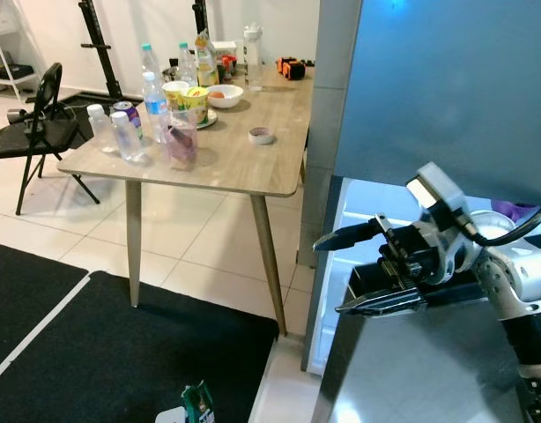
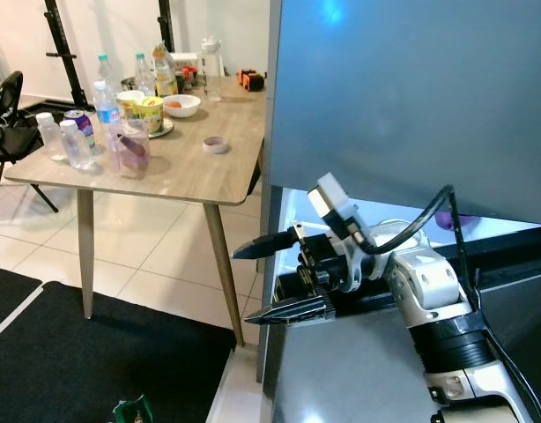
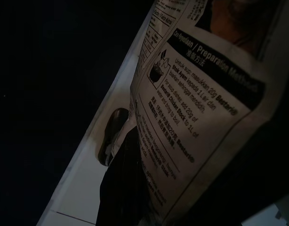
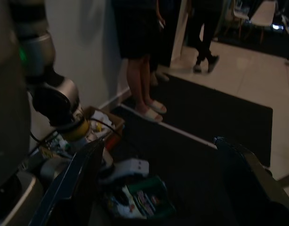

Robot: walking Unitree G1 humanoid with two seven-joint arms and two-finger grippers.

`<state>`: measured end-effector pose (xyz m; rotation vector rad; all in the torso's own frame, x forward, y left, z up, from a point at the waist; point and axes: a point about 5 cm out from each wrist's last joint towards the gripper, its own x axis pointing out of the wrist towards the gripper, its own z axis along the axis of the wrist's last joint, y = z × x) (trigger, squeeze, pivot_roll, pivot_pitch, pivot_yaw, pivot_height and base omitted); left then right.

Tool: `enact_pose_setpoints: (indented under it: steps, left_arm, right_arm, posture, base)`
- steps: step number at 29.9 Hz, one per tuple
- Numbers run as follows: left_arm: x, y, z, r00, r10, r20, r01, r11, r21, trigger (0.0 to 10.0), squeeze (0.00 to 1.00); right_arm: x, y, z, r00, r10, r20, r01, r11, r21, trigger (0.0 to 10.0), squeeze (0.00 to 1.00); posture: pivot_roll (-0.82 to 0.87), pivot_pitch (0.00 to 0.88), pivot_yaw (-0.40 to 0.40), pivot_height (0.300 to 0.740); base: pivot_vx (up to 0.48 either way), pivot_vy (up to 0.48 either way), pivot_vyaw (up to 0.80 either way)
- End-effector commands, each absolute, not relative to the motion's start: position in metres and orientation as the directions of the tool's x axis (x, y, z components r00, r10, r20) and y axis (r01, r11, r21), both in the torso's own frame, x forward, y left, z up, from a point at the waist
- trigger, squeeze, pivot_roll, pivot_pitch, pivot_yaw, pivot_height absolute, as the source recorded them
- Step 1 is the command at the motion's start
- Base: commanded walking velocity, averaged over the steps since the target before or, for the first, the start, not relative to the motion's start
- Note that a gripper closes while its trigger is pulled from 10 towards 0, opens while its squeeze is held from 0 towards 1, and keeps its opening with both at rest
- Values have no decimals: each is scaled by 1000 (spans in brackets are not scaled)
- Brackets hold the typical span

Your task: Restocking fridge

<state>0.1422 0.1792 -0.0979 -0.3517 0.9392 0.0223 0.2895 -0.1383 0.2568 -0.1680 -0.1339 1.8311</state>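
A: Location of packet?

B: Clamped in left gripper, low over the black mat, well apart from the fridge. Lies pressed along one black finger in the left wrist view.

A: Right gripper?

B: Spread wide, nothing between the fingers. Raised just beside the lit lower compartment, above the grey lower panel.

A: Handling estimate for packet?

B: Judged light and soft: thin printed wrapper, creased, cooking instructions on the back (stock, by the text). Likely to flop and crumple if squeezed hard. Probably slippery on the glossy film. Best pinched near a sealed edge or across the firm middle, not at a loose corner. No breakage risk expected, only denting.

A: Other stock?

B: On the table: water bottles, cups, a bowl. Well apart from both grippers.

A: Hidden or unclear?

B: Much. Front of packet only dimly seen; top and lower edge cut off in the wrist view. Second finger of left gripper not made out. Shelves inside the compartment masked by right arm and glare, so free space unknown. Cannot tell whether grey panel is door or drawer. Right wrist view dim: people's legs, the left arm with the packet and a box of items by the wall still legible.
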Motion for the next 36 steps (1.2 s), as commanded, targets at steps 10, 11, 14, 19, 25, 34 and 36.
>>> enact_pose_setpoints:
  steps: [10, 11, 14, 19, 25, 34, 36]
  left_arm:
    - [129, 175, -103, 551, -151, -821, -180, 939, -294, 10000, 0]
    - [129, 175, -103, 550, -151, -821, -181, 939, -294, 10000, 0]
    - [130, 174, -103, 555, -153, -818, -183, 937, -299, 10000, 0]
    - [131, 174, -103, 556, -151, -817, -186, 936, -299, 10000, 0]
    - [129, 175, -103, 550, -153, -821, -184, 937, -298, 10000, 0]
    - [130, 176, -103, 549, -154, -822, -179, 939, -295, 10000, 0]
    - [130, 176, -103, 549, -156, -821, -177, 939, -296, 10000, 0]
  right_arm:
    - [292, -148, 245, -89, 996, 27, -985, -84, -154, 10000, 0]
    - [299, -152, 250, -18, 995, 101, -989, -3, -148, 10000, 0]
    - [303, -165, 261, 49, 960, 275, -990, 82, -112, 10000, 0]
    - [283, -179, 264, -64, 903, 424, -998, -46, -51, 10000, 0]
    - [245, -175, 253, -280, 839, 467, -952, -305, -23, 10000, 0]
    - [208, -150, 225, -470, 805, 361, -826, -546, 143, 10000, 0]
    - [203, -148, 217, -479, 811, 336, -808, -557, 193, 10000, 0]
  posture:
    - [-79, 41, -41, 740]
    - [-87, 43, -39, 740]
    - [-86, 43, -39, 740]
    - [-86, 43, -39, 740]
    - [-88, 44, -31, 740]
    - [-94, 45, -28, 740]
    - [-94, 44, -28, 740]
  base:
    - [0, 0, 0]
    - [0, 0, 0]
    - [0, 0, 0]
    - [0, 0, 0]
    - [0, 0, 0]
    - [0, 0, 0]
    - [0, 0, 0]
